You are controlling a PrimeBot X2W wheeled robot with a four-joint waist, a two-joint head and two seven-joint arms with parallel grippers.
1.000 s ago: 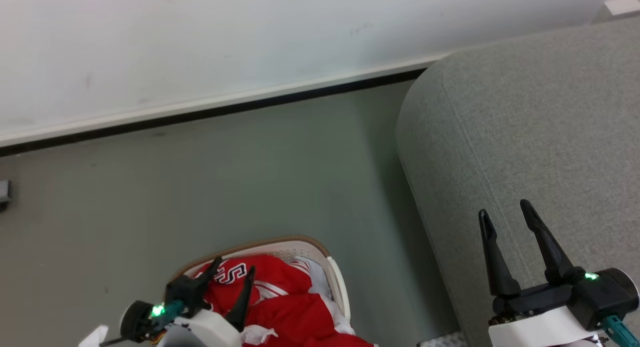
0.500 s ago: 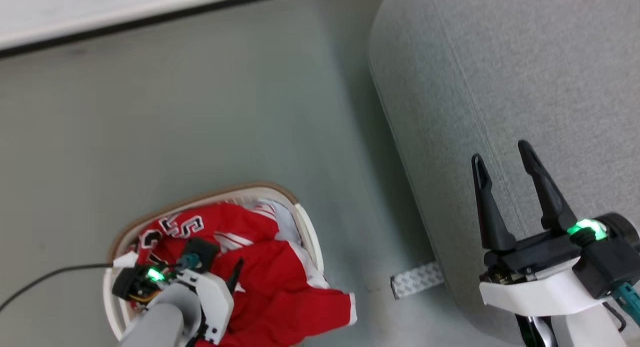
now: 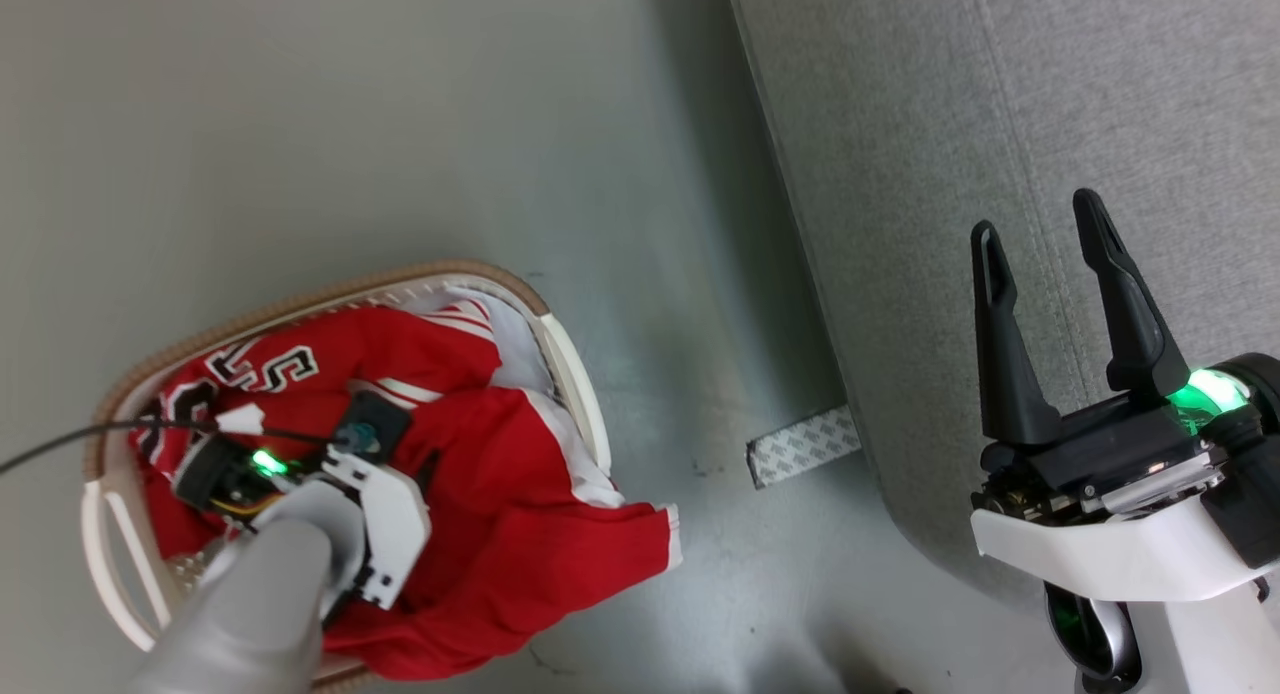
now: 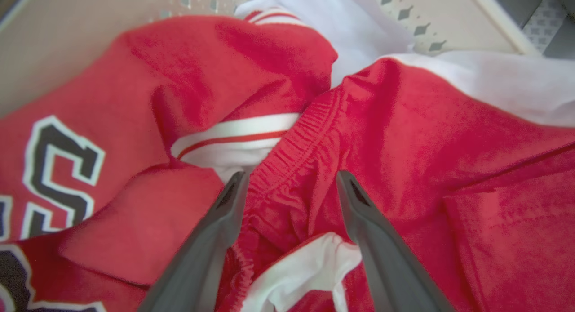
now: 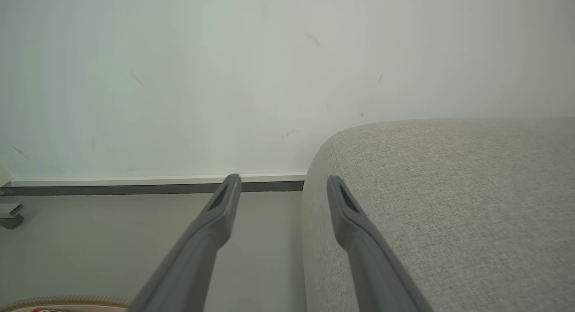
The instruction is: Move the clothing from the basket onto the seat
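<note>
Where clothing [image 3: 520,534] heaps, basket [image 3: 573,369] floor mostly hidden

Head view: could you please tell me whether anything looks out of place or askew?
Yes: one red garment hangs out over the rim of the basket, and a grey patterned strip lies on the floor beside the seat.

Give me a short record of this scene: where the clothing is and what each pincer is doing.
clothing: red heap in the basket, one piece draped over its rim
seat: right of the basket, floor between them
left pincer: open, tips in the clothing, straddling a gathered fold
right pincer: open, empty, by the seat's edge
moved so far: nothing seen on the seat
</note>
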